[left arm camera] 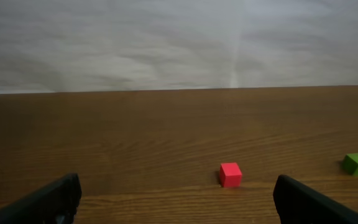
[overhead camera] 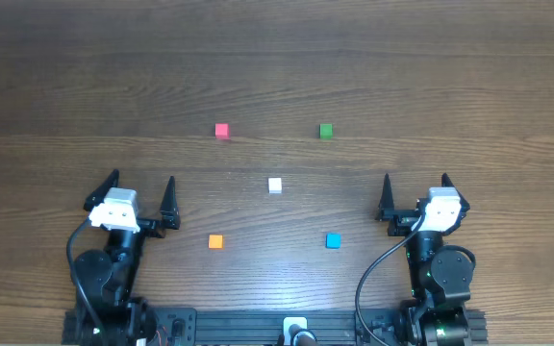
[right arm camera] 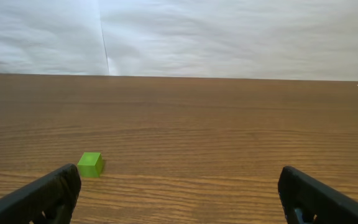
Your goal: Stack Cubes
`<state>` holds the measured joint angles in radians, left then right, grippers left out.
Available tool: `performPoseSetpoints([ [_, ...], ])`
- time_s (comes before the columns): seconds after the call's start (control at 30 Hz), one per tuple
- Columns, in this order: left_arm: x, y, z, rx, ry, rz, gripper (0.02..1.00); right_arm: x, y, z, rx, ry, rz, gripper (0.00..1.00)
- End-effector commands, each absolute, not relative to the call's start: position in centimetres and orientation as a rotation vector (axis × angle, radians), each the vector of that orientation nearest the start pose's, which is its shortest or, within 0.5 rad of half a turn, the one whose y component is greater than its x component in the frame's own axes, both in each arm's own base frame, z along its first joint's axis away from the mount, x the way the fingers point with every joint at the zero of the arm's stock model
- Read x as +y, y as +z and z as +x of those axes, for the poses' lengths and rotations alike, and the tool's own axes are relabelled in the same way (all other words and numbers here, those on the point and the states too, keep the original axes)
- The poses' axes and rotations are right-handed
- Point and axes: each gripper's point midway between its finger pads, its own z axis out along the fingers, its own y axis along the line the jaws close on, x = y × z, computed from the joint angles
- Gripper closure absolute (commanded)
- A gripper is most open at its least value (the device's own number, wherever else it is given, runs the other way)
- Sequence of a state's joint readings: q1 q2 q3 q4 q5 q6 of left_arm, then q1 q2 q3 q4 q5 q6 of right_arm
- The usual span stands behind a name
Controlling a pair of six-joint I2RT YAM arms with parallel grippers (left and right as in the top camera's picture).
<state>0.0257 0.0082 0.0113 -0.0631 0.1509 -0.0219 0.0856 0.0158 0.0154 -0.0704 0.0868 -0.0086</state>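
From above, nothing is stacked yet. Around the white cube (overhead camera: 275,185), the red cube (overhead camera: 221,130) and green cube (overhead camera: 326,130) lie beyond it, and the orange cube (overhead camera: 215,241) and blue cube (overhead camera: 332,240) lie nearer the bases. The left gripper (overhead camera: 142,192) and right gripper (overhead camera: 415,192) flank it, fingers apart and empty. The left wrist view looks toward the red and green cubes. The right wrist view looks toward the green cube.

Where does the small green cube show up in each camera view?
Top view: small green cube in the far row, right of the small pink-red cube.
Left wrist view: green cube on the wood, apart from the pink-red cube.
Right wrist view: green cube alone on the wood.
Shared landmark: the brown wooden table.
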Motion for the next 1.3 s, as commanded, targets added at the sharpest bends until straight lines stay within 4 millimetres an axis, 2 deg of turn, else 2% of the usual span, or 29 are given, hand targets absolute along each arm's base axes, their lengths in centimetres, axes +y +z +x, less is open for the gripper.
performPoseSetpoints([
  [0.03, -2.4, 16.1, 24.4, 1.626, -0.134, 0.112, 0.018, 0.7, 15.8, 24.6, 1.638, -0.013, -0.020, 0.007],
  [0.93, -2.4, 16.0, 24.6, 1.647, -0.137, 0.111, 0.018, 0.7, 15.8, 24.6, 1.638, -0.013, -0.020, 0.009],
  [1.03, -2.5, 17.4, 25.2, 1.709, -0.147, 0.110, 0.020, 0.7, 15.8, 24.6, 1.638, -0.013, -0.020, 0.009],
  [1.1, -3.2, 18.9, 26.3, 1.787, -0.175, 0.127, 0.018, 0.7, 15.8, 24.6, 1.638, -0.013, -0.020, 0.007],
  [1.3, -6.5, 22.0, 30.0, 1.943, -0.306, 0.232, 0.020, 0.7, 15.8, 24.6, 1.638, -0.013, -0.020, 0.007],
])
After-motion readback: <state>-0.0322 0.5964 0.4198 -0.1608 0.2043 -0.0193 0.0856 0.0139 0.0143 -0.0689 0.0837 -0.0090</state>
